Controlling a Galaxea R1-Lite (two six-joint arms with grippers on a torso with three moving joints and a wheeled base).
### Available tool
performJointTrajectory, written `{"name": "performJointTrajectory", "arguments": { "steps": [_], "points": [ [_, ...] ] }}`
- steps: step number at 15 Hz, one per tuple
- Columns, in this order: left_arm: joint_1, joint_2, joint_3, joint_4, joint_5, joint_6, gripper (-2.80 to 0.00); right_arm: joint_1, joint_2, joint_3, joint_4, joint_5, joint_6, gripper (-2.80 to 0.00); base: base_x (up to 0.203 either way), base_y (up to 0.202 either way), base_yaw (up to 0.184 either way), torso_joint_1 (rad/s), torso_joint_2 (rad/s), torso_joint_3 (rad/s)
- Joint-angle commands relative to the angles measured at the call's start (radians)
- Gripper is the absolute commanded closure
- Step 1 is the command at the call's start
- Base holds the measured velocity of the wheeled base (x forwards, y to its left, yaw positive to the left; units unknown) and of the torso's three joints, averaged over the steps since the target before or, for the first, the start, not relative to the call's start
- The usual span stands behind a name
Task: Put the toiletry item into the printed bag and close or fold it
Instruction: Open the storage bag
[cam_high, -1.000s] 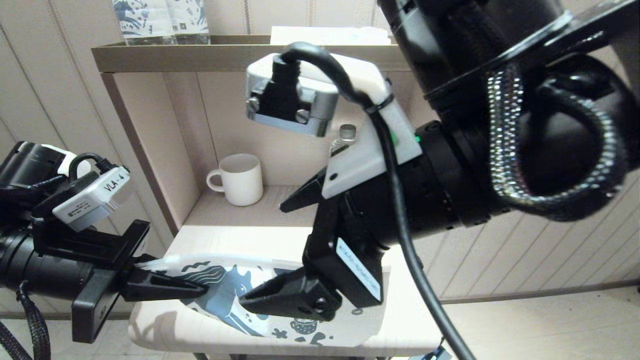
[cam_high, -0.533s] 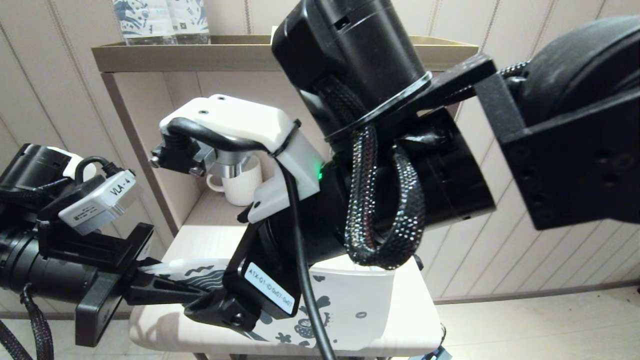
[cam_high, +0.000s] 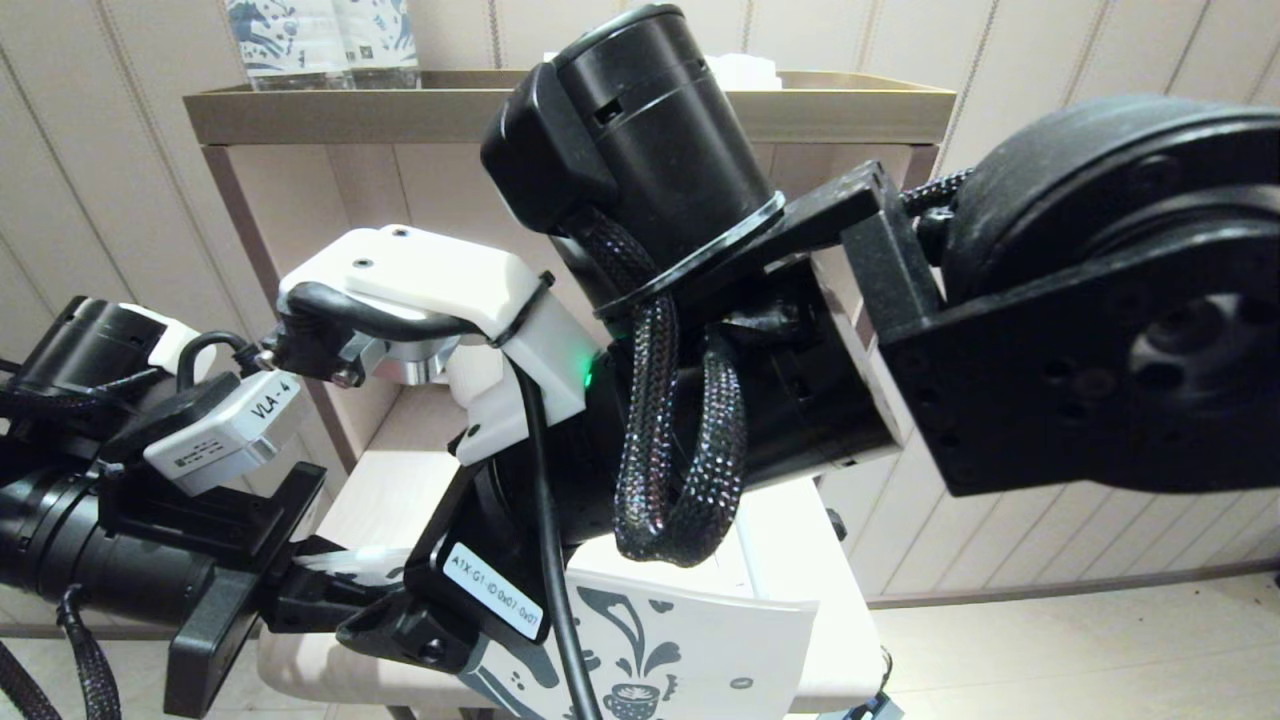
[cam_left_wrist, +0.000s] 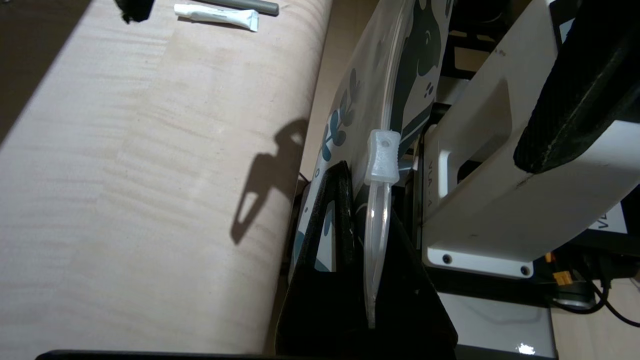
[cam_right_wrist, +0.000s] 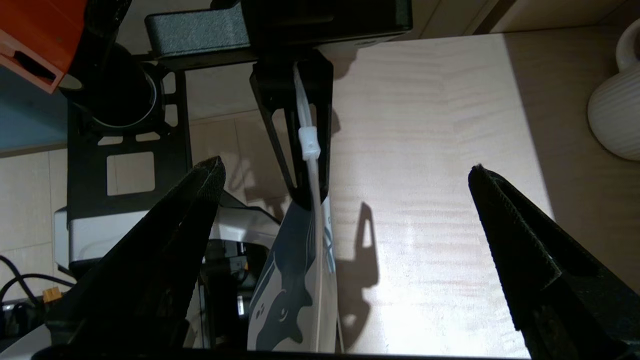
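Head view shows your left gripper (cam_high: 335, 605) pinching one end of the bag (cam_high: 690, 650), fingers pressed together on its zip edge, so the pouch hangs on edge above the desk (cam_high: 800, 560) rather than lying flat. That hold looks meant to keep the seam taut and reachable for the other arm. In the left wrist view you see the clear slider (cam_left_wrist: 382, 157) sitting on the zip track just beyond those fingers (cam_left_wrist: 335, 240), with the printed face of the bag running away from it.

Your right gripper (cam_right_wrist: 345, 195) hangs over the same edge with its fingers spread wide, one to each side of the seam, touching nothing. The slider (cam_right_wrist: 308, 142) lies between them but farther on, close to the left gripper. You would judge this as lining up to catch the slider and draw it along the track to close the bag.

The toothbrush cannot be picked out in any view; whether it is already inside the bag you cannot tell. A small white tube (cam_left_wrist: 217, 16) lies on the desk well apart from the bag. A white mug (cam_right_wrist: 617, 105) stands at the back of the desk, clear of the right gripper.
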Motion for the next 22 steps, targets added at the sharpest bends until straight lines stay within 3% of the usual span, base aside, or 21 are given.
{"name": "performJointTrajectory", "arguments": {
  "steps": [1,13,14,15,22],
  "points": [
    [-0.001,0.001,0.0,0.003,-0.002,0.005,0.0,0.007,0.018,0.0,-0.014,0.0,-0.001,-2.8,0.0,0.0,0.0,0.0,0.0,0.0],
    [-0.001,-0.001,0.0,0.001,-0.002,0.003,0.0,0.011,0.029,-0.002,-0.038,0.0,0.017,-2.8,0.0,0.0,0.0,0.0,0.0,0.0],
    [-0.001,-0.001,0.0,0.003,-0.002,0.003,0.0,0.011,0.029,-0.002,-0.039,-0.002,0.017,-0.44,0.0,0.0,0.0,0.0,0.0,0.0],
    [-0.001,-0.001,0.0,0.001,-0.002,0.003,0.0,0.011,0.03,-0.002,-0.041,0.0,0.017,0.0,0.0,0.0,0.0,0.0,0.0,0.0],
    [-0.001,-0.007,0.001,0.003,-0.005,0.002,0.0,0.019,0.03,-0.001,-0.065,0.004,0.04,0.0,0.0,0.0,0.0,0.0,0.0,0.0]
  ]
}}
